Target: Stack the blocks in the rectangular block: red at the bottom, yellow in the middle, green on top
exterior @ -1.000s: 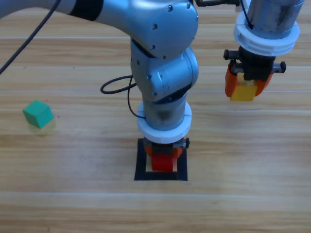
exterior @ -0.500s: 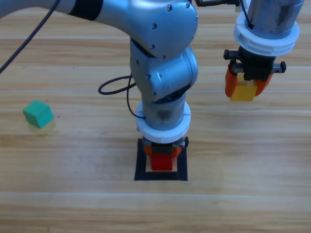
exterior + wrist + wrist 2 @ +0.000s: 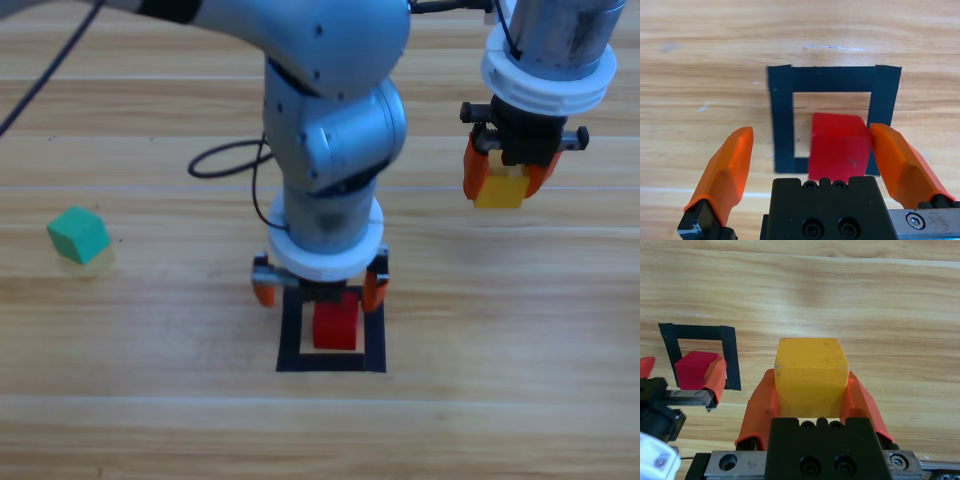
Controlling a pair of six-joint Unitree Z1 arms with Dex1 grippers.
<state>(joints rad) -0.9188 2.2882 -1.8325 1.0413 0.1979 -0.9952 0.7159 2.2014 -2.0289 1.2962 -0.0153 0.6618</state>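
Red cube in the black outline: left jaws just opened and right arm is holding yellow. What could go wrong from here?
1. The red cube sits toward one side of the black outline, and one finger of the open left gripper looks to be touching it; lifting away might drag it.
2. The left arm stands over the outline, so the right gripper, shut on the yellow cube, could collide if it moves in early.
3. An off-centre yellow placement may topple.
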